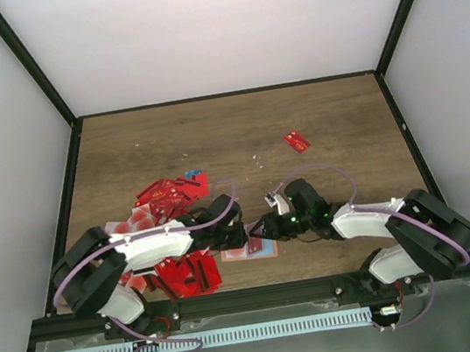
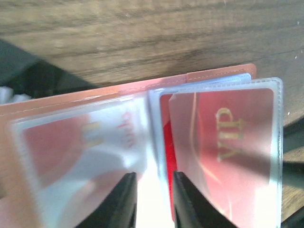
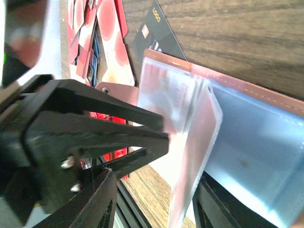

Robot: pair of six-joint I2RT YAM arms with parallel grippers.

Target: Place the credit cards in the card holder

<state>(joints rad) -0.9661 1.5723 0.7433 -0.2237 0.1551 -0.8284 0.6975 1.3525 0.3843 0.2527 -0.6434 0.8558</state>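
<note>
Where the two robot arms meet near the front of the brown wood-grain surface (image 1: pixel 314 111), a flat salmon-tan rectangular card holder (image 1: pixel 248 250) lies open. The left tool (image 1: pixel 246 234) reaches it from the left and the right tool (image 1: pixel 268 224) from the right, their tips close together over it.

In the left wrist view, the card holder (image 2: pixel 213 73) fills the frame with its clear plastic sleeves (image 2: pixel 76 142) fanned out. A red plastic card with gold "VIP" lettering (image 2: pixel 228 137) sits inside the right-hand sleeve. The left tool (image 2: pixel 154 190) shows at the bottom edge, its two black fingers (image 2: pixel 123 199) only a narrow gap apart over the sleeves. Whether they pinch a sleeve cannot be told.

In the right wrist view, the card holder (image 3: pixel 247 88) shows a light blue inside, and one clear sleeve leaf (image 3: pixel 197 142) stands up with a pale pink card in it. The right tool (image 3: pixel 152 204) is moderately wide, its fingers either side of that leaf, with bare wood showing on the left side. The left tool (image 3: pixel 161 140) points at the sleeves from the left.

Loose bright red thin plastic credit cards (image 1: pixel 167 197) lie heaped behind the left arm, and more (image 1: pixel 188 273) lie beside its forearm at the front. One single red card (image 1: pixel 297 141) lies well apart, farther back on the right. A black rectangular card (image 3: pixel 159 31) lies just beyond the holder's edge.
</note>
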